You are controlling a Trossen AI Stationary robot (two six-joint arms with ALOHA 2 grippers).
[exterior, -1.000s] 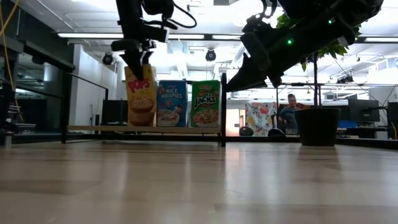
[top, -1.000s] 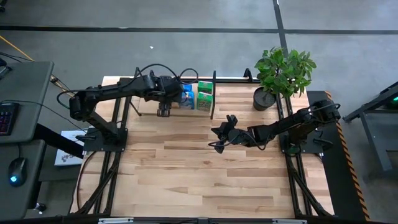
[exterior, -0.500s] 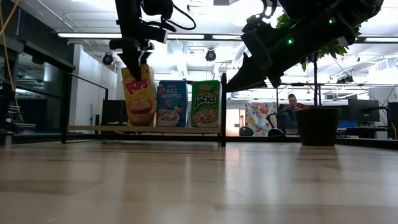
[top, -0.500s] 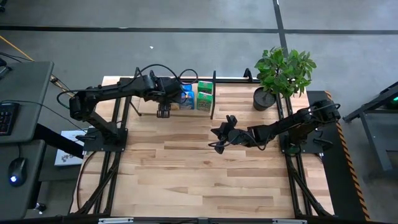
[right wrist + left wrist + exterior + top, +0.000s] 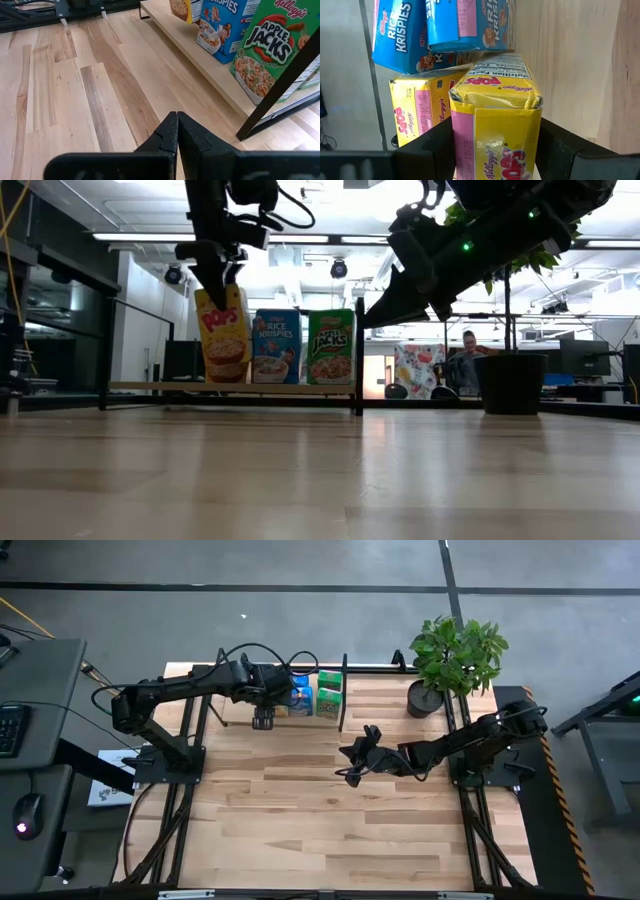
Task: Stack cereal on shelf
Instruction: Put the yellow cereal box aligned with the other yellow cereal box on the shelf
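Observation:
My left gripper (image 5: 262,718) is shut on a yellow cereal box (image 5: 225,335) at the left part of the shelf (image 5: 300,388). The box stands tilted, its lower end down at the shelf board. Blue cereal boxes (image 5: 276,346) and green ones (image 5: 330,346) stand upright on the board beside it. The left wrist view shows another yellow box (image 5: 417,112) behind the held one. My right gripper (image 5: 350,762) hangs shut above the middle of the table, holding nothing. My left gripper pinches the yellow box's upper end (image 5: 495,100) between its two fingers (image 5: 427,150), one on each of two opposite sides. The fingers come steeply from above. The box hangs tilted below them, its top leaning toward the table's left edge. Whether its lower end (image 5: 228,380) rests on the board, I cannot tell.
An upright black divider (image 5: 343,690) stands right of the green boxes, with bare table top (image 5: 375,695) beyond it. A potted plant (image 5: 455,655) stands at the table's far right corner. A person sits in the room behind the table (image 5: 465,360).
The yellow box in my left gripper has tipped a little, its top leaning toward the table's left edge and away from the blue box. Its lower end stays at the board. Neither gripper has shifted its place.

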